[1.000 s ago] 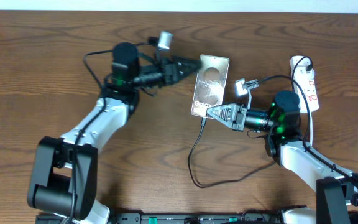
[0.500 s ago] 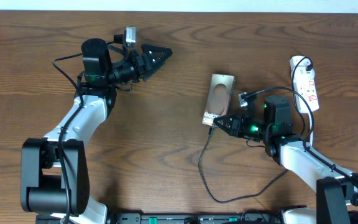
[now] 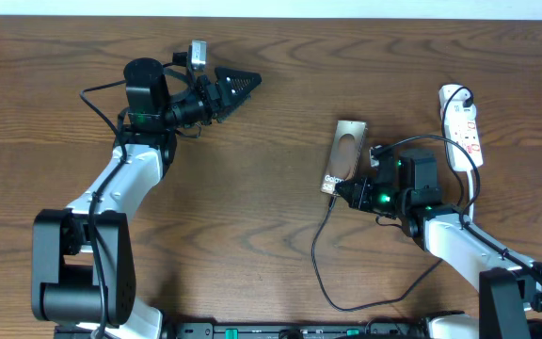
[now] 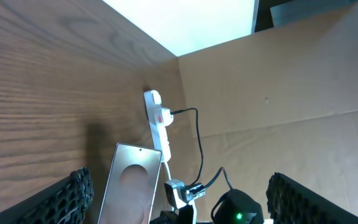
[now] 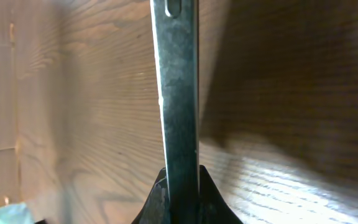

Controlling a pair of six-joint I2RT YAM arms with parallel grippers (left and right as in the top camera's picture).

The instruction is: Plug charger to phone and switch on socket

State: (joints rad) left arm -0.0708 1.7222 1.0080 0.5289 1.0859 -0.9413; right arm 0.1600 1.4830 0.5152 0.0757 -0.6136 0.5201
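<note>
Phone [image 3: 346,151] is tilted up on one long edge, right of centre on the table [image 3: 252,235], near the socket [image 3: 466,127]. Right claw [image 3: 340,190] is clenched on the charger [image 3: 316,254] tip at the phone's bottom end. Left claw [image 3: 245,83] is released, well apart at upper left.

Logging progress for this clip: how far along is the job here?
Done: a black plug sits in the socket. In hand: right claw shut at the phone's lower end, where the charger tip meets it; seating unclear. The left claw is open, away. Remaining: switching the socket on.
</note>
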